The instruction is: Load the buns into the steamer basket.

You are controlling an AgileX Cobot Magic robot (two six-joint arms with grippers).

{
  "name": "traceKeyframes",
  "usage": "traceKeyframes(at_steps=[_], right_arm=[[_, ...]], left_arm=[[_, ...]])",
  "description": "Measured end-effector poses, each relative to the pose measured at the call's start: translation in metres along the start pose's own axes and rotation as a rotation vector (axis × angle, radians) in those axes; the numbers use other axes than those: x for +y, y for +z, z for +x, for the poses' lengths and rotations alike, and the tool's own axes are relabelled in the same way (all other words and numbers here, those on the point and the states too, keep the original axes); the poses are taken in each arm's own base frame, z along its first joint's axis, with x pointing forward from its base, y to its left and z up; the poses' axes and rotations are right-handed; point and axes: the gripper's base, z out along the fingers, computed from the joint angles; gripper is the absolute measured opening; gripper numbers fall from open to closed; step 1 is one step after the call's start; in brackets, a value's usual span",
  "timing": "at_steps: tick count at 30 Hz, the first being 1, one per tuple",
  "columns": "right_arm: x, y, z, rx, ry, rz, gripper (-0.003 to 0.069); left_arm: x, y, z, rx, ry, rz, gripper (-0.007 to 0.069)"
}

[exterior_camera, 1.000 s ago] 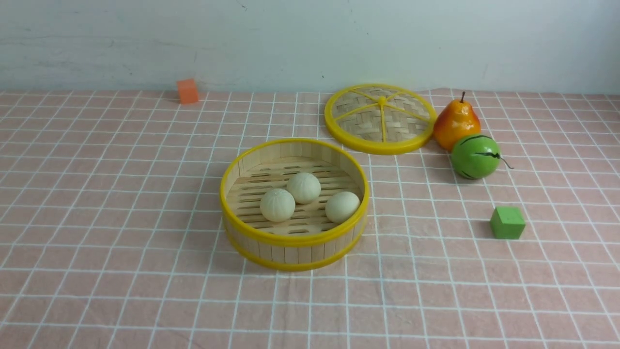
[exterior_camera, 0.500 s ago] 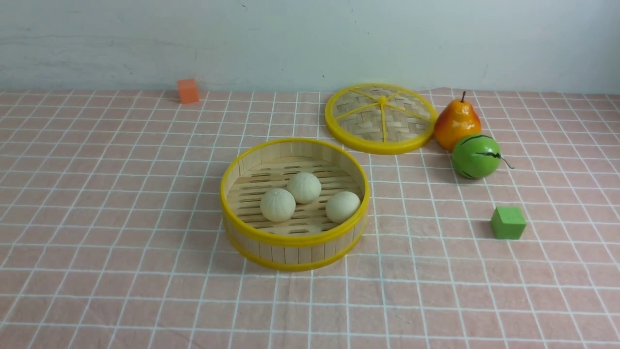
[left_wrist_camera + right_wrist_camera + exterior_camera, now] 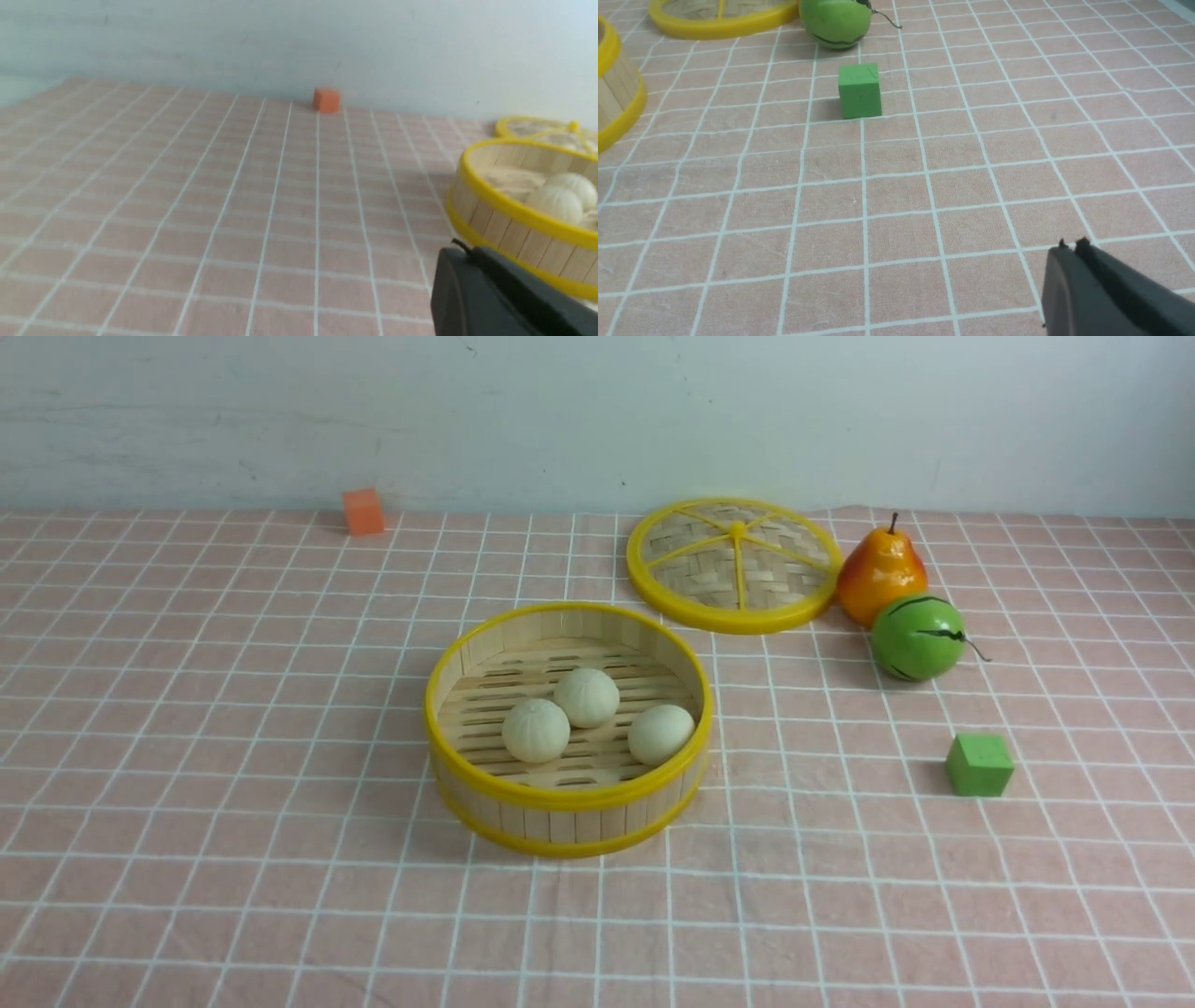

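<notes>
All three buns (image 3: 586, 697) lie inside basket (image 3: 567, 791), apart from its lid (image 3: 734, 563); left gripper (image 3: 462, 254) clenched, empty; right gripper (image 3: 1069, 249) clenched, empty; judged done, so keep both arms clear of basket.

You see almost no change on the front view. The one difference is at the left gripper (image 3: 467, 254): its jaws were slightly apart a second ago and now press together, empty, well above the checked cloth (image 3: 233, 200), out of the front view.
</notes>
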Motion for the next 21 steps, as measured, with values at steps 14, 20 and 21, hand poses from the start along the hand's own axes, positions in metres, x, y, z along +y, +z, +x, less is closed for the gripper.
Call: traceKeyframes(at_steps=[14,20,21], right_arm=[[0.000,0.000,0.000,0.000,0.000,0.000,0.0013],[0.000,0.000,0.000,0.000,0.000,0.000,0.0013],[0.000,0.000,0.000,0.000,0.000,0.000,0.0013]], left_arm=[[0.006,-0.002,0.021,0.215,-0.020,-0.063,-0.0013],[0.006,-0.002,0.021,0.215,-0.020,-0.063,-0.0013],[0.005,-0.002,0.021,0.215,-0.021,-0.062,-0.0013]])
